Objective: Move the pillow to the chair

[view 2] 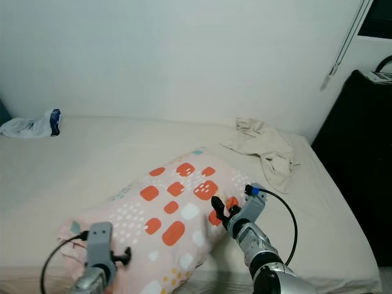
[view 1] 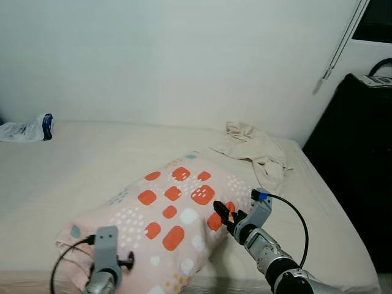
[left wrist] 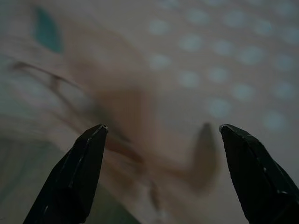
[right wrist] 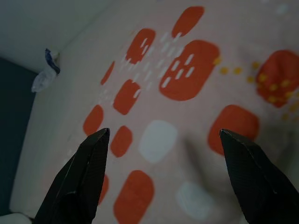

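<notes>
Pillow (view 1: 168, 220), pink with orange patches, lies slantwise on the bed (view 1: 73, 165) near its front edge. The right hand (view 1: 224, 215) hovers over the pillow's right end with fingers spread; the left hand (left wrist: 161, 135) is close over the near left corner, also spread. To lift it well, both hands should probably pinch deep folds of fabric at opposite ends before rising together. A crumpled cloth (view 1: 254, 150) lies farther back, a plastic bag (view 1: 27, 128) far left.

Both arms reach forward, left pincer (left wrist: 161, 128) and right pincer (right wrist: 163, 133) spread wide.
</notes>
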You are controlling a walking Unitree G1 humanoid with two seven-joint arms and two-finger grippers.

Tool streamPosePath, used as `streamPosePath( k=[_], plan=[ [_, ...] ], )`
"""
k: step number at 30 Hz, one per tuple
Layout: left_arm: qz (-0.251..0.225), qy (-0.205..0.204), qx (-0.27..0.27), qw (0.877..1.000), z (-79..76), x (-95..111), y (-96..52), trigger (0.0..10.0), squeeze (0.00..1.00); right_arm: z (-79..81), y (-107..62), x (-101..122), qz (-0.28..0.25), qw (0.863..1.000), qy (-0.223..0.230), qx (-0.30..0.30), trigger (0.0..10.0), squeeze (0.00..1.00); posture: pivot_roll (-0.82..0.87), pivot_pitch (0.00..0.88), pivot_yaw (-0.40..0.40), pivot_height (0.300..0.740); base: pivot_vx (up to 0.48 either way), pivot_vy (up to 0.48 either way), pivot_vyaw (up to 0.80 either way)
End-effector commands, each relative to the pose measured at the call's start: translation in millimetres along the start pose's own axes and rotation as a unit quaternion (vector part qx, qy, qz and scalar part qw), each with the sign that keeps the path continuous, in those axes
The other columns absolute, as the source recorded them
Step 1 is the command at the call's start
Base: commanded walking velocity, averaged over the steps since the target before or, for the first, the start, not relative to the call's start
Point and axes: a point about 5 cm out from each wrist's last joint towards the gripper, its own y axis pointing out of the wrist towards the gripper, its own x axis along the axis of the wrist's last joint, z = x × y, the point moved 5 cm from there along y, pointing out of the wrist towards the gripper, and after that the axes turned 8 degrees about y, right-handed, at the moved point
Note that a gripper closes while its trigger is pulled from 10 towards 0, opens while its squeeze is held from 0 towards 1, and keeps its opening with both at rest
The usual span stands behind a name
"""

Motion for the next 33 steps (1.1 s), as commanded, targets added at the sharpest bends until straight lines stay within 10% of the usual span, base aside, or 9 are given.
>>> streamPosePath(
  k=[1,33],
  plan=[
    [0.0,-0.006,0.014,1.0,7.6,1,0.4,10.0,0.0,3.5,1.5,3,-0.007,1.0,0.017,0.005,10.0,0.0,0.11,0.0,-0.093,0.72,0.0,0.0,0.0],
    [-0.046,-0.035,-0.059,0.997,-24.5,24,3.5,10.0,0.0,-7.3,-3.6,25,-0.057,0.996,0.068,-0.003,10.0,0.0,0.11,0.0,-0.082,0.6,0.0,0.0,0.0]
  ],
)
